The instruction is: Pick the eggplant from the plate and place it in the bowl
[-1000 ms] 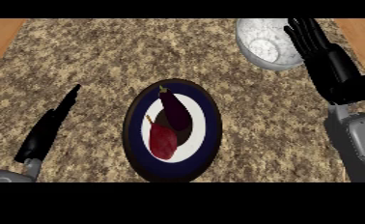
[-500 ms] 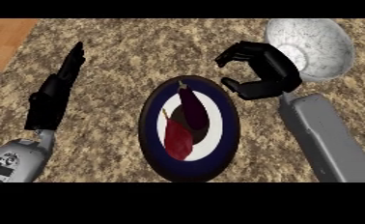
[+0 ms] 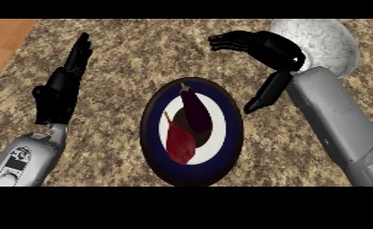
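head view, steeply down, counter near

A dark red pear-shaped fruit with a thin stem lies on the speckled granite desk's plate. A wooden strip borders the desk's left edge.

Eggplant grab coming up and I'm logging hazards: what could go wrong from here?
The eggplant lies against a red item on the plate, so the right hand might nudge or catch both. The bowl sits partly behind that arm, so a swing toward it could knock its rim.
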